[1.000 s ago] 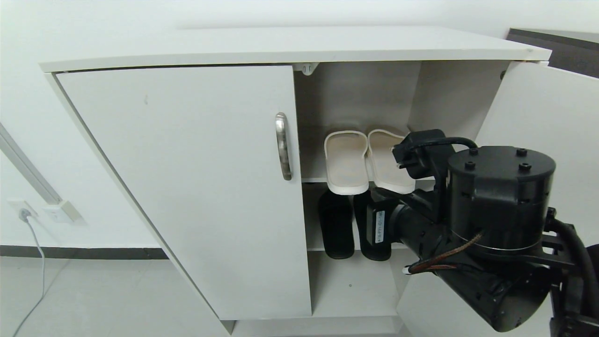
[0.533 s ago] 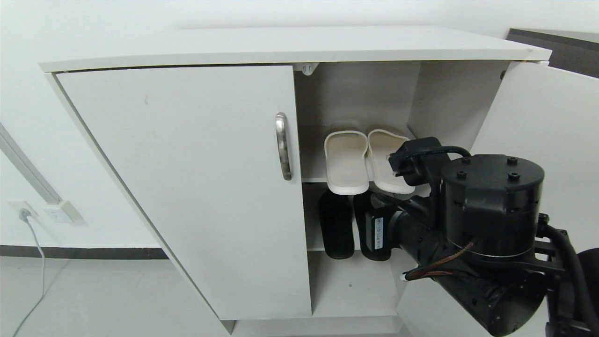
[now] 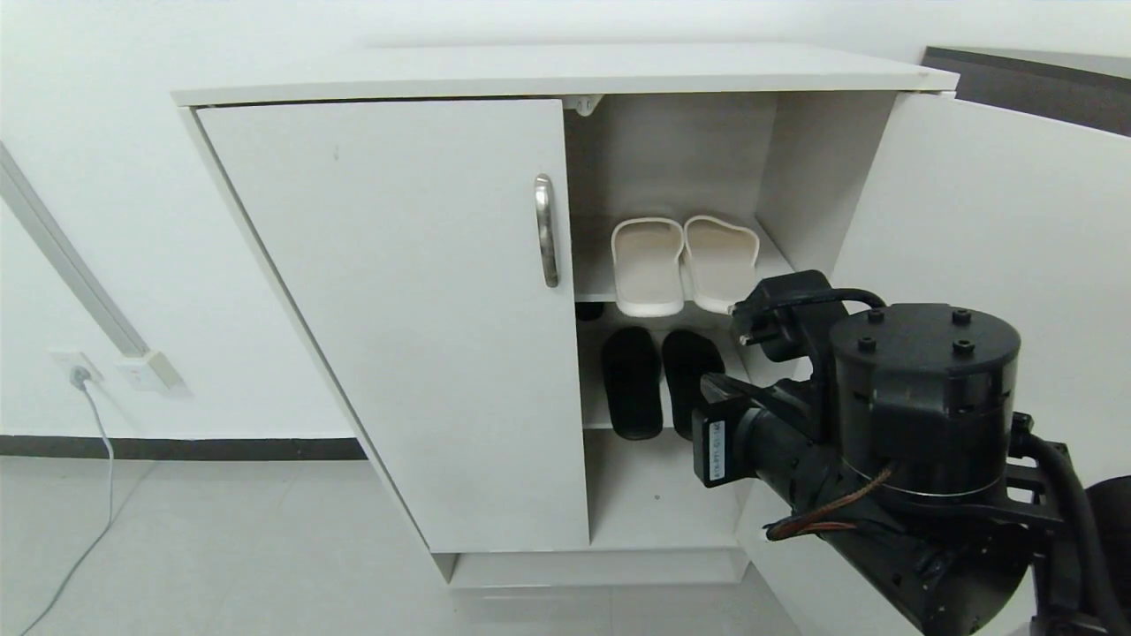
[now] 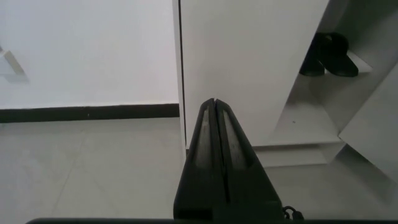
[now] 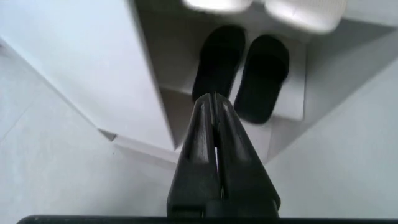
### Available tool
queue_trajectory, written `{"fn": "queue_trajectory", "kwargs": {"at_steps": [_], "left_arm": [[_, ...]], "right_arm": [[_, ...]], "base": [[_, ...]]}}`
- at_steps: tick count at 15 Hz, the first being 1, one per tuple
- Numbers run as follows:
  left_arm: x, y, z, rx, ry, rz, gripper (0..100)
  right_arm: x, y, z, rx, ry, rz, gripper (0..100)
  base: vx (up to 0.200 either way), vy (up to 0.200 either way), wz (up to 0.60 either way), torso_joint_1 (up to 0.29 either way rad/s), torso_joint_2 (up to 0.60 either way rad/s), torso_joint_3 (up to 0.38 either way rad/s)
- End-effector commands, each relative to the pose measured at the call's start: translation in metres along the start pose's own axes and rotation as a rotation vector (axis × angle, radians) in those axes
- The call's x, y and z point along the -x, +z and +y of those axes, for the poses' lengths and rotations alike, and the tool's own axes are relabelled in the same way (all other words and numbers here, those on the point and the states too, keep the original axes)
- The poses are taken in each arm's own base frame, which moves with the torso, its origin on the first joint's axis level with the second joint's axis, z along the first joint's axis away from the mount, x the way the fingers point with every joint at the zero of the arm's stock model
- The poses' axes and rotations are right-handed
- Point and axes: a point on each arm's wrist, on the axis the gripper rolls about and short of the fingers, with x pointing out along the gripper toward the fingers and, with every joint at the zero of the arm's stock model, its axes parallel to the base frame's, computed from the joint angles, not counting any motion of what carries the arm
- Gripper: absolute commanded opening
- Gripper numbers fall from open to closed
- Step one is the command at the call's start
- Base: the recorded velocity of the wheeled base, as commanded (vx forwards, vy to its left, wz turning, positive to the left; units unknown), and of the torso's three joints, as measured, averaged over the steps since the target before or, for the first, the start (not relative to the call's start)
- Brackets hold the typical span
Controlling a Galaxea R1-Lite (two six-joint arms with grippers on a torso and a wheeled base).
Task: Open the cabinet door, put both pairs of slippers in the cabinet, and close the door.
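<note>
— Where are the slippers?

— Both pairs are inside the cabinet [image 3: 565, 71]. The white slippers [image 3: 685, 261] lie side by side on its upper shelf. The black slippers [image 3: 658, 380] lie side by side on the shelf just below.

— And the doors?

— The cabinet's right door [image 3: 972, 265] stands wide open. Its left door [image 3: 389, 309] is shut (a metal handle [image 3: 547, 230] runs down its inner edge).

— The pincers?

— The right pincer [image 5: 214, 98] sits outside the cabinet's open half, fingers pressed together on nothing, with the black pair beyond its tip. The left pincer [image 4: 214, 102], also closed and empty, is low above the floor [image 4: 93, 168], facing the cabinet's shut door.
</note>
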Motion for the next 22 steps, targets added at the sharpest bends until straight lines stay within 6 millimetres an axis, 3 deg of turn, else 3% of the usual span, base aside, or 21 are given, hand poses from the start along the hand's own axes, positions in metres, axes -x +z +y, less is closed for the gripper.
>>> {"fn": "queue_trajectory", "kwargs": {"at_steps": [1, 11, 22], "left_arm": [[0.0, 0.0, 0.0, 0.002, 0.0, 0.001, 0], [0.0, 0.0, 0.0, 0.0, 0.0, 0.001, 0], [0.0, 0.0, 0.0, 0.0, 0.0, 0.001, 0]], "right_arm": [[-0.001, 0.0, 0.0, -0.001, -0.002, -0.001, 0], [-0.001, -0.007, -0.003, 0.006, 0.028, 0.017, 0], [-0.004, -0.012, -0.007, 0.022, 0.013, 0.033, 0]], "base": [[-0.2, 0.0, 0.0, 0.002, 0.0, 0.002], [-0.2, 0.0, 0.0, 0.003, 0.0, 0.002], [0.0, 0.0, 0.0, 0.0, 0.0, 0.0]]}}
